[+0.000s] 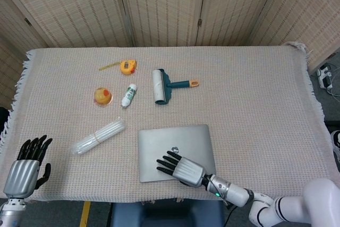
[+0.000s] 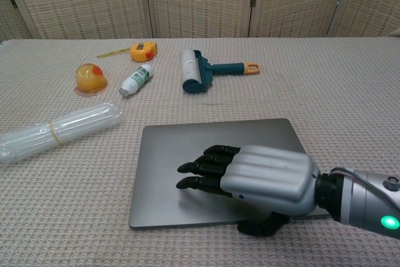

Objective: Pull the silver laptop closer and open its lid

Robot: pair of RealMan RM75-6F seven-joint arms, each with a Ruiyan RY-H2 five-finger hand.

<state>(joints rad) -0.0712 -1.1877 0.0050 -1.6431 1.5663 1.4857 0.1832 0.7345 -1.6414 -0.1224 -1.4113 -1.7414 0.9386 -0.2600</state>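
The silver laptop (image 1: pixel 175 144) (image 2: pixel 206 148) lies shut and flat near the table's front edge. My right hand (image 1: pixel 180 167) (image 2: pixel 259 173) rests palm-down on its lid, fingers stretched toward the left; its thumb hangs at the lid's front edge. My left hand (image 1: pixel 25 166) hovers at the front left corner of the table, fingers apart, holding nothing. The chest view does not show it.
Behind the laptop lie a teal lint roller (image 1: pixel 162 85) (image 2: pixel 200 70), a small white bottle (image 1: pixel 128 95) (image 2: pixel 136 80), an orange dome toy (image 1: pixel 102 96) (image 2: pixel 90 78) and a yellow tape measure (image 1: pixel 126 67) (image 2: pixel 142 50). A clear tube bundle (image 1: pixel 98 136) (image 2: pixel 56 130) lies left of the laptop.
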